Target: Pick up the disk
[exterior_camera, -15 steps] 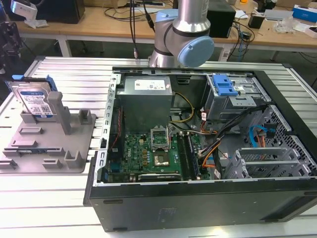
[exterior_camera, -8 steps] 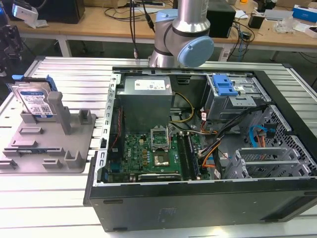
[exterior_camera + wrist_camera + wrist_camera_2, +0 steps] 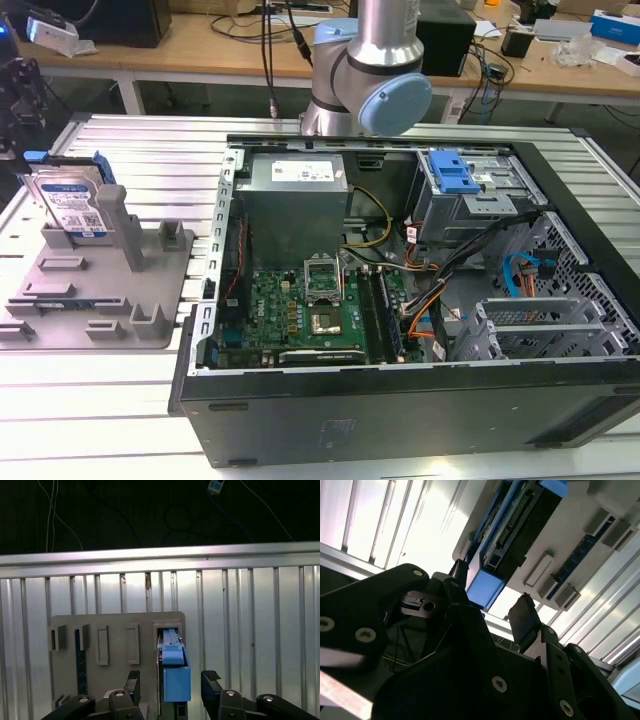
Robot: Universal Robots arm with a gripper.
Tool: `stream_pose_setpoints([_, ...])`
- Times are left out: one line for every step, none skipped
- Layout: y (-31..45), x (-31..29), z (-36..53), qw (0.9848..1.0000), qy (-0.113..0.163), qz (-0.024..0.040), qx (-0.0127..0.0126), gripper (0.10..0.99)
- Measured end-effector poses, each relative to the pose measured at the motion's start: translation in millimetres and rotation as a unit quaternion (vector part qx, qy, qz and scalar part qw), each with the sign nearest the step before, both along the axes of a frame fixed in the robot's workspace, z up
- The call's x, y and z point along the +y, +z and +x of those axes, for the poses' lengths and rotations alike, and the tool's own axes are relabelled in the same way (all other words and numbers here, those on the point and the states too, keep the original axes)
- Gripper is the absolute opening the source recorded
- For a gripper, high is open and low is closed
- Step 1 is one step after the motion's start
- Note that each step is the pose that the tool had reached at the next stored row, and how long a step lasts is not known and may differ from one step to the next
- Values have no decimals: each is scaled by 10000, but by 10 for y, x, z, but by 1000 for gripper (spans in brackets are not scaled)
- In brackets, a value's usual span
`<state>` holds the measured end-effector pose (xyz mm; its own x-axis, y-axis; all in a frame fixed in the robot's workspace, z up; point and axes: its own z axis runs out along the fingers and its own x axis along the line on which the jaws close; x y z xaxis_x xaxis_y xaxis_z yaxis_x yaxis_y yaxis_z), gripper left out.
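In the first wrist view, the hand [image 3: 171, 675] gapes wide, the disk [image 3: 176, 684] between its fingers, touching neither.

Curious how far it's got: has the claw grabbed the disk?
No; in the first wrist view the gripper is open, with a gap each side of the disk.

Open gaps flank the disk [image 3: 176, 682] between the end effector [image 3: 172, 677] fingers; grey fixture [image 3: 115, 625] posts stand just beside.
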<state>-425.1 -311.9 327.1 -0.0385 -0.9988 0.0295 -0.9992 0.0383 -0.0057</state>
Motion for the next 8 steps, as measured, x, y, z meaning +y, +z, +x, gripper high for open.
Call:
stream_pose_setpoints([-22, 1, -1, 10000, 2, 0, 0, 604])
stream_pose_setpoints([-33, 1, 0, 10000, 4, 0, 0, 604])
stream_pose_setpoints([-42, 2, -1, 10000, 5, -1, 0, 604])
stream_pose_setpoints([-65, 3, 0, 10000, 8, -1, 0, 604])
stream_pose_setpoints([-76, 3, -1, 10000, 10, -1, 0, 604])
stream_pose_setpoints([-85, 3, 0, 10000, 11, -1, 0, 604])
stream_pose_setpoints([-102, 3, -1, 10000, 13, -1, 0, 604])
stream_pose_setpoints([-115, 3, 0, 10000, 16, -1, 0, 604])
